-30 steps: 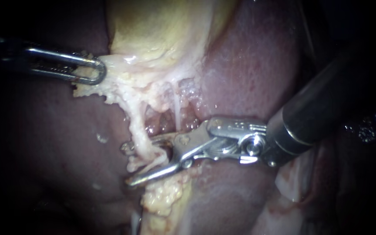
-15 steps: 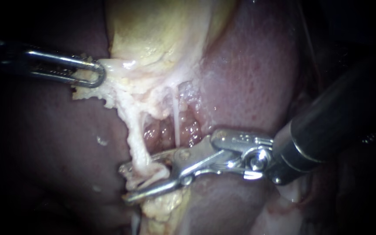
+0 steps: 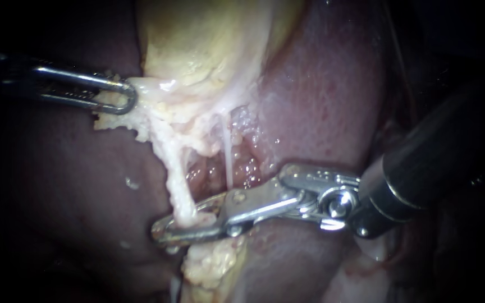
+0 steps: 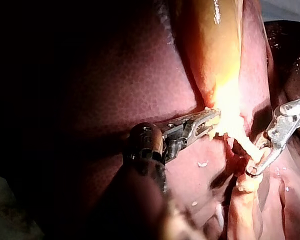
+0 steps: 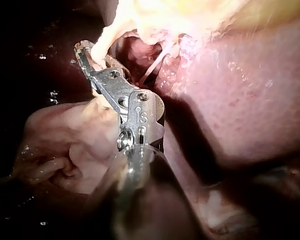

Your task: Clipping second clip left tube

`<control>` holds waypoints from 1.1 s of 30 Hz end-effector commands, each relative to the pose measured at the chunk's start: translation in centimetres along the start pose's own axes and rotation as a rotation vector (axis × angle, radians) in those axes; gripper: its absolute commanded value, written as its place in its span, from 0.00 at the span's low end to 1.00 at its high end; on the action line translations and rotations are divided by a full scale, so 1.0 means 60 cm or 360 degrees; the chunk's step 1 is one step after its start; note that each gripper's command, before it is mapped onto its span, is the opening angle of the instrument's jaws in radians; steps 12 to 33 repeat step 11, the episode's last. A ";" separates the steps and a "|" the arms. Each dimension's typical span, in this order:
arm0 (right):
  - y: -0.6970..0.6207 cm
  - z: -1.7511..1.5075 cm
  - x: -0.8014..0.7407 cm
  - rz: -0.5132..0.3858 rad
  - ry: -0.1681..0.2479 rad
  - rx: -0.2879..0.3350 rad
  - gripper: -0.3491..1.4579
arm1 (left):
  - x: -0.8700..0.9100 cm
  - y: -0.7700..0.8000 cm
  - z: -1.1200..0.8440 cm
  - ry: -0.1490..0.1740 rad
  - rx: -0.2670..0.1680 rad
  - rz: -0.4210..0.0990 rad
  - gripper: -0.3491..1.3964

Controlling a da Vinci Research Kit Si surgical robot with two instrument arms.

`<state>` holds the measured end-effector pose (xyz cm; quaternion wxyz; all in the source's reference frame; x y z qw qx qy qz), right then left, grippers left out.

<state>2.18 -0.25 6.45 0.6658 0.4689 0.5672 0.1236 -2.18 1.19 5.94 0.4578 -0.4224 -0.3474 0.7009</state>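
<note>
Pinching the left tube, right instrument shows everywhere — left instrument, clamping gallbladder, escapes the right wrist view

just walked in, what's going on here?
Clipping step on a pig liver and gallbladder. The left instrument has its jaws shut on pale tissue at the gallbladder's lower edge and holds it out to the side. The right instrument reaches across, and its jaws are shut on the left tube, low down where it runs toward the fatty lump below. I can't make out a clip itself in these views.
</note>
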 end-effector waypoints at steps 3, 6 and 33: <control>0.0001 0.0002 -0.0002 -0.0003 0.0000 0.0002 0.00 | 0.0000 0.0000 0.0001 0.0000 0.0000 -0.0001 0.00; 0.0002 0.0002 -0.0003 -0.0003 -0.0001 0.0001 0.00 | 0.0001 0.0000 0.0001 0.0000 0.0000 -0.0001 0.00; 0.0004 0.0002 -0.0004 -0.0004 -0.0001 0.0000 0.00 | 0.0001 -0.0001 0.0002 0.0000 0.0000 -0.0001 0.00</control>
